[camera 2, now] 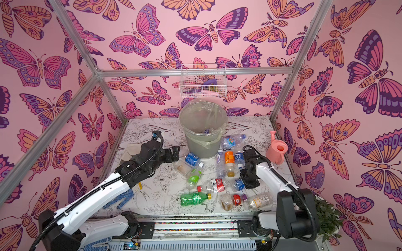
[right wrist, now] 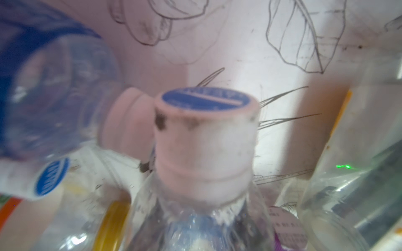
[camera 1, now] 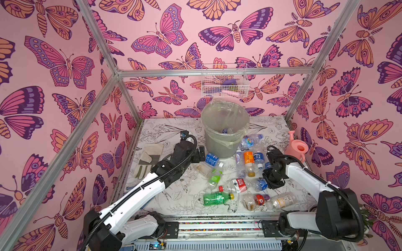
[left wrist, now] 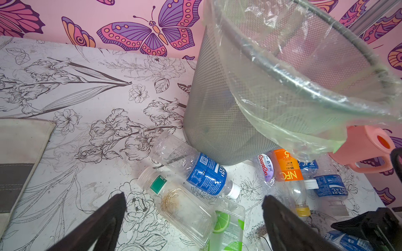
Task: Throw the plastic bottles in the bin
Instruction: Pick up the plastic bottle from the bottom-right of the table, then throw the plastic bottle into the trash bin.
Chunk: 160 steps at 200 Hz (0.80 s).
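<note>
Plastic bottles point(camera 1: 248, 160) lying scattered on the desk point(camera 1: 185, 202) in front of and beside the upright bin point(camera 1: 219, 145), one visible inside it, left jaws wide apart and empty near the bin's base, right jaws down among bottles, white-capped bottle point(right wrist: 204, 139) close beneath, most likely gripped.

Bin point(camera 1: 217, 147) at the back middle of the table point(camera 1: 185, 195), below a basket point(camera 1: 225, 87) on the wall. Bottles point(camera 1: 248, 160) strewn before it and to its right, one inside. Watering can point(camera 1: 297, 150) at the right edge, beside the bottles; glove point(camera 1: 150, 156) at the left edge.
</note>
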Each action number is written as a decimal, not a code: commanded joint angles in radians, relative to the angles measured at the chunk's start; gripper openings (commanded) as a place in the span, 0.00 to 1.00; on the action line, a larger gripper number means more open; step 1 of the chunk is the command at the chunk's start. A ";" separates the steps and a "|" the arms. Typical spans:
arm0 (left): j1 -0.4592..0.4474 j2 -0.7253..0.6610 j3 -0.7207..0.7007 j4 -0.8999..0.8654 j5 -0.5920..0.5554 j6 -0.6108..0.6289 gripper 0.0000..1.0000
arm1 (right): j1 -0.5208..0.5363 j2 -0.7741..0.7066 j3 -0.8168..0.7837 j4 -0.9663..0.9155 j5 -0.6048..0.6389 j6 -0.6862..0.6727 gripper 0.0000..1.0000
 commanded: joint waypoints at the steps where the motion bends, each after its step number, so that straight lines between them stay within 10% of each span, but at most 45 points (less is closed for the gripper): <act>1: 0.011 -0.013 -0.005 -0.014 -0.010 -0.001 1.00 | -0.004 -0.063 0.064 -0.044 0.029 -0.035 0.09; 76: 0.012 -0.023 -0.013 -0.014 -0.015 -0.003 1.00 | -0.004 -0.244 0.207 -0.076 0.171 -0.182 0.00; 160: 0.014 -0.061 -0.042 -0.021 -0.025 -0.009 1.00 | 0.000 -0.307 0.377 0.254 -0.018 -0.621 0.00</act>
